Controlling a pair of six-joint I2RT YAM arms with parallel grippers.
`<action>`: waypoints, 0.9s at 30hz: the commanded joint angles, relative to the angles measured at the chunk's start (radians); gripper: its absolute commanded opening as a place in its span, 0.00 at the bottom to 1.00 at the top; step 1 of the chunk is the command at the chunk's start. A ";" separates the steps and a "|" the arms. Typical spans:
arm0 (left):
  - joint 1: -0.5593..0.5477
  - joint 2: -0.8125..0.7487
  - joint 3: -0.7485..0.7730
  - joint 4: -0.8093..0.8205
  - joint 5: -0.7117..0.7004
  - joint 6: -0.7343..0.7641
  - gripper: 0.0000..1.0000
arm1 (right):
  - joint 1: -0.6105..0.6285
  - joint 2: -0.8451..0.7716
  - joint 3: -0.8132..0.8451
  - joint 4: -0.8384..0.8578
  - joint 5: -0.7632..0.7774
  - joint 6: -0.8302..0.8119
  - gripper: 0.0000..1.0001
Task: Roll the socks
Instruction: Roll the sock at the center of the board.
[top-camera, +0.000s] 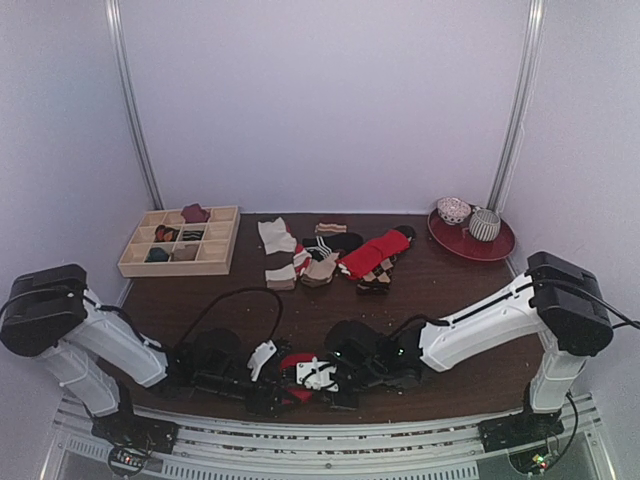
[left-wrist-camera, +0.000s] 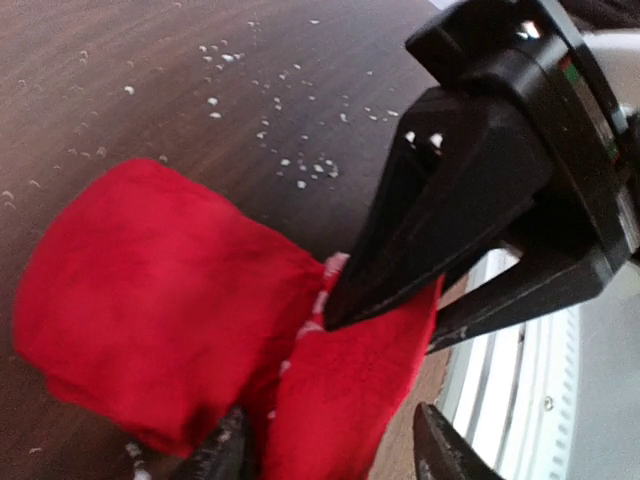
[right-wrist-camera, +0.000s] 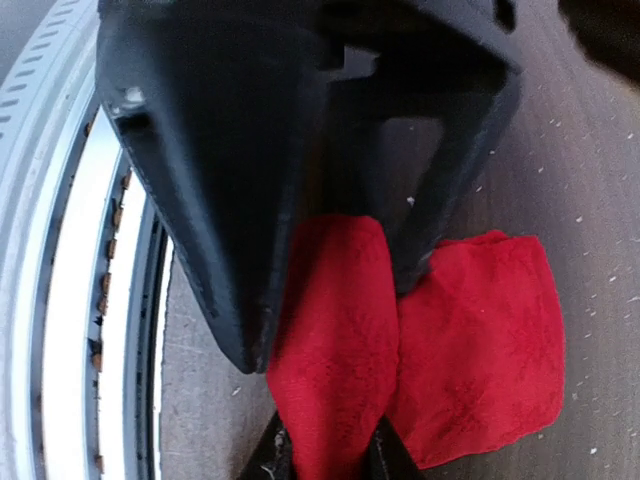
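Note:
The socks show as one bright red bundle (top-camera: 294, 361) lying at the table's near edge, between my two grippers. The left wrist view has the rolled body (left-wrist-camera: 150, 320) on the left and a loose red flap (left-wrist-camera: 350, 390) on the right, with pale cream flecks along the fold. My left gripper (left-wrist-camera: 335, 440) is closed on that flap. My right gripper (right-wrist-camera: 330, 455) is shut on the flap (right-wrist-camera: 335, 340), beside the roll (right-wrist-camera: 480, 340). No tan fabric shows on the bundle. In the top view my left gripper (top-camera: 262, 375) and right gripper (top-camera: 318, 375) almost touch.
A wooden compartment tray (top-camera: 215, 262) with rolled socks stands at the back left. Loose socks (top-camera: 330, 255) lie mid-table. A red plate (top-camera: 500, 245) with two rolled balls sits at the back right. The metal rail (left-wrist-camera: 520, 400) runs just beyond the near edge.

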 joint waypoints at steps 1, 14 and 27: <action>0.005 -0.164 0.003 -0.245 -0.135 0.132 0.72 | -0.038 0.041 0.129 -0.379 -0.145 0.166 0.17; -0.048 -0.466 -0.207 0.026 -0.202 0.231 0.98 | -0.220 0.294 0.302 -0.627 -0.455 0.369 0.17; -0.056 -0.045 -0.006 0.161 -0.102 0.368 0.82 | -0.238 0.345 0.294 -0.604 -0.466 0.418 0.17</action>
